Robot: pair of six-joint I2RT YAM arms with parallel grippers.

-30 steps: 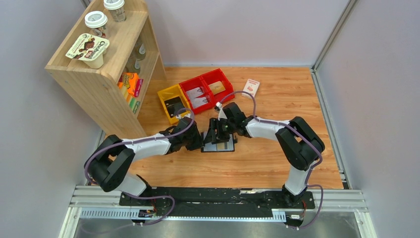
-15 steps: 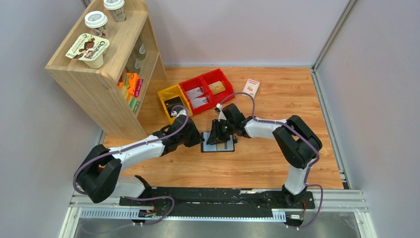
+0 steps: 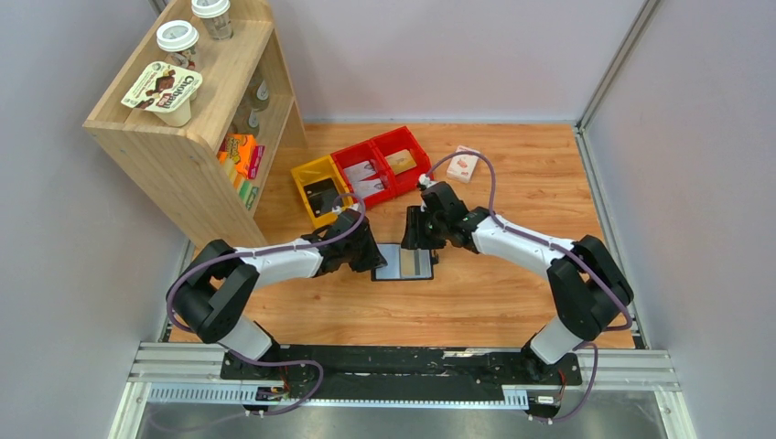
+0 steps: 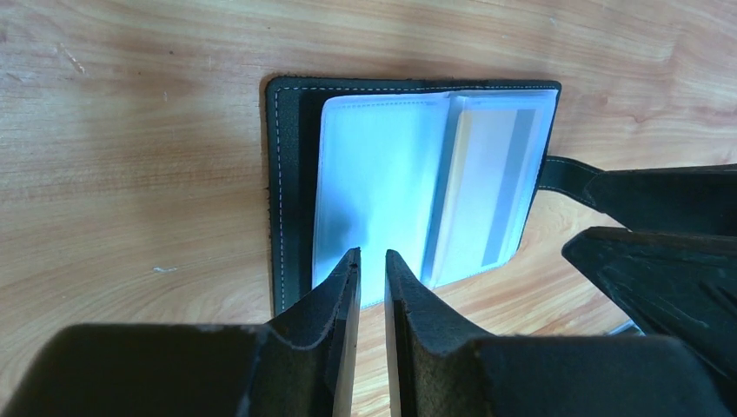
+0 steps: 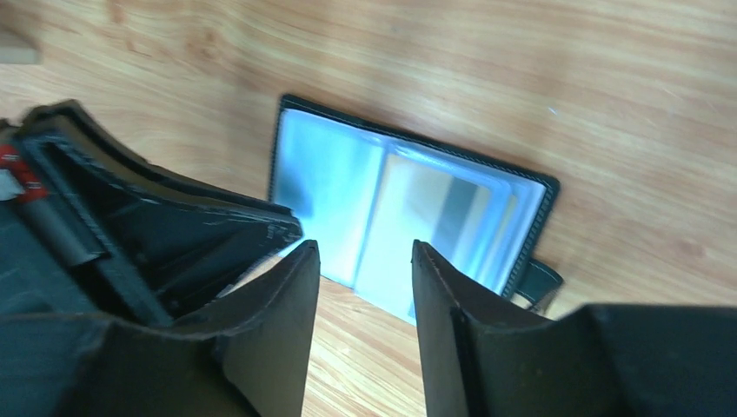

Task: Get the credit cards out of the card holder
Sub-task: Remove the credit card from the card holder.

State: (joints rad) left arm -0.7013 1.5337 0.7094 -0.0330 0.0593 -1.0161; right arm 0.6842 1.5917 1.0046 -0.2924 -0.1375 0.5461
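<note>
The black card holder (image 3: 388, 264) lies open and flat on the wooden table, its bluish clear sleeves facing up. A tan credit card (image 3: 422, 264) with a grey stripe shows inside the right-hand sleeves (image 4: 487, 187) (image 5: 434, 204). My left gripper (image 3: 375, 259) is low at the holder's left edge (image 4: 291, 174). Its fingertips (image 4: 372, 256) stand a narrow gap apart over the sleeve edge, with nothing between them. My right gripper (image 3: 416, 240) is at the holder's far edge, open and empty (image 5: 365, 252). The holder's closing tab (image 5: 539, 282) sticks out to the side.
A yellow bin (image 3: 320, 187) and two red bins (image 3: 380, 165) stand just behind the holder. A white-and-red box (image 3: 464, 165) lies further back right. A wooden shelf (image 3: 197, 119) with cups and snacks stands at the left. Grey walls enclose the table.
My right gripper has pulled back from over the holder to its far edge, leaving the sleeves uncovered. My left arm's elbow swung out and back; its gripper stays at the holder's left edge.
</note>
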